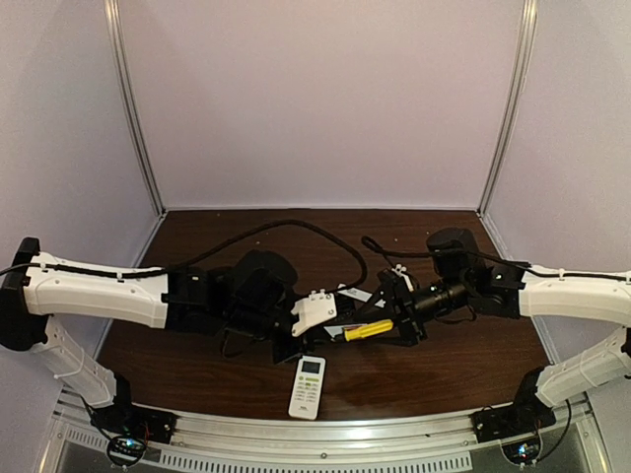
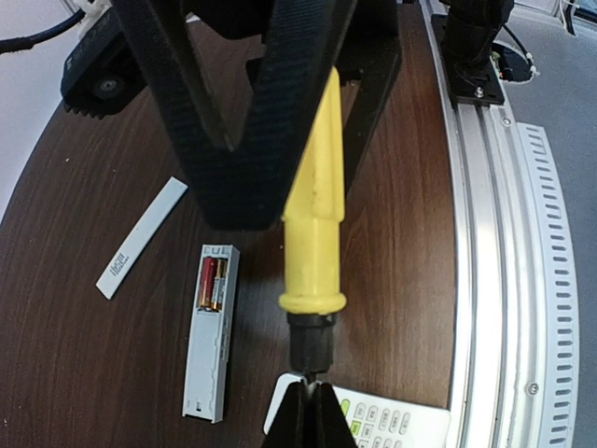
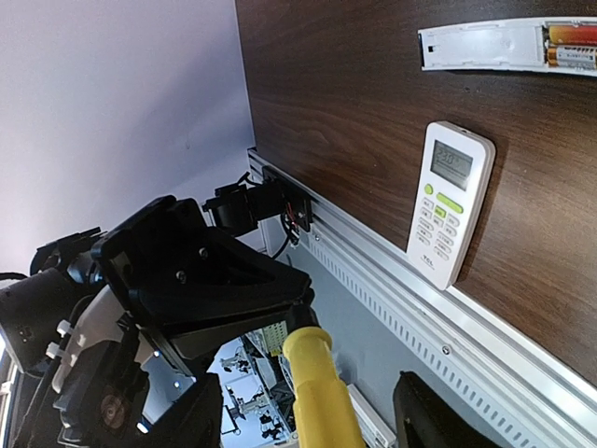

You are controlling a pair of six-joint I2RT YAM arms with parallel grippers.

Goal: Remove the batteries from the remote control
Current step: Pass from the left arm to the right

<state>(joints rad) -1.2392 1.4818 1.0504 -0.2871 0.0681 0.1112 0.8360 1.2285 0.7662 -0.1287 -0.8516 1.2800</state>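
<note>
— Left jaws pinch the screwdriver (image 2: 312, 233) tip; right jaws sit wide around its handle.
— If left lets go too soon, it falls. Batteries (image 2: 213, 283) wait inside the remote (image 2: 207, 364) on the counter (image 2: 401, 280).

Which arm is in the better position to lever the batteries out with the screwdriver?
Probably the right. The right gripper has its open jaws on both sides of the screwdriver at the yellow handle, while the left gripper is shut only on the dark shaft. The batteries sit in the open remote.
</note>
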